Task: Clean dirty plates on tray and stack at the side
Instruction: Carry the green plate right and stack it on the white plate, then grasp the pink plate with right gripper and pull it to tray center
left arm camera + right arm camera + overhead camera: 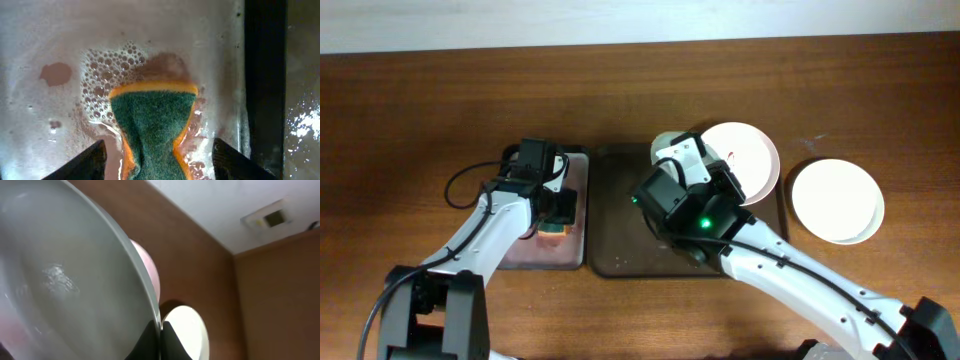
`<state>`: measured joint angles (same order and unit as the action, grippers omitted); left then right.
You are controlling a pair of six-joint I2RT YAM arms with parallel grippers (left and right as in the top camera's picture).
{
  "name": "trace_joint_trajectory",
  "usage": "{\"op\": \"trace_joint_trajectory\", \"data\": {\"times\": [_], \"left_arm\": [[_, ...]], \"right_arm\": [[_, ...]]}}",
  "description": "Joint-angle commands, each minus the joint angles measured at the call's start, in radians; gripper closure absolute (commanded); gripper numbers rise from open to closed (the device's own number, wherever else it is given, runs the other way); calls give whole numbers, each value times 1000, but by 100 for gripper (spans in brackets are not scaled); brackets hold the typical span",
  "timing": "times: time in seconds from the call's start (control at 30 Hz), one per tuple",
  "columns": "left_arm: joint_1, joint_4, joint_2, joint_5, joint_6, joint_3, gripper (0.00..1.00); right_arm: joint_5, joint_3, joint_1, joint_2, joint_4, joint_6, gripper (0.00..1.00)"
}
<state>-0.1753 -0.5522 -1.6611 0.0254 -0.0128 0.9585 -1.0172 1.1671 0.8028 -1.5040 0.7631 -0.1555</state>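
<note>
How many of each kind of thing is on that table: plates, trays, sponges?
Plates: 3 (white plate, pinkish plate, held plate)
Trays: 2 (dark tray, small tray)
Sponges: 1 (sponge)
Total: 6

No legible text, brand, number or sign in any view. Right wrist view: small pale rectangular fitting (pixel 272 217) on the white surface well beyond the plate (pixel 60 280), with a dark patch on it, too blurred to read. Overhead: green light (pixel 704 222) near the plate, no characters.
</note>
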Motion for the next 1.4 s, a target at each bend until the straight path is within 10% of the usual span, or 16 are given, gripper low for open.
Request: {"op": "trace_joint_trajectory", "data": {"times": [0.0,0.37,0.53,0.73,0.77,0.83,0.87,1.13,1.37], "left_arm": [[7,23,-10,-11,2,-9,34],[7,88,-87,-12,-2,-9,39],[7,138,-90,-11,-2,-9,99],[8,130,-89,75,-65,35,100],[8,121,-89,71,-65,37,93],[8,59,-89,54,-66,37,49],[8,21,-89,34,-66,37,48],[8,-94,-89,-19,-66,36,49],[8,-101,-89,-22,-66,36,91]], "right_arm": [[-101,29,15,23,-37,-6,96],[73,40,-51,28,-55,-124,96],[428,40,-283,67,44,-283,96],[729,40,-743,176,174,-298,96],[759,40,-808,175,198,-298,96],[821,28,-989,168,245,-298,96],[850,15,-1089,161,244,-295,96],[852,13,-1342,27,220,-294,96],[885,13,-1340,-50,208,-271,78]]}}
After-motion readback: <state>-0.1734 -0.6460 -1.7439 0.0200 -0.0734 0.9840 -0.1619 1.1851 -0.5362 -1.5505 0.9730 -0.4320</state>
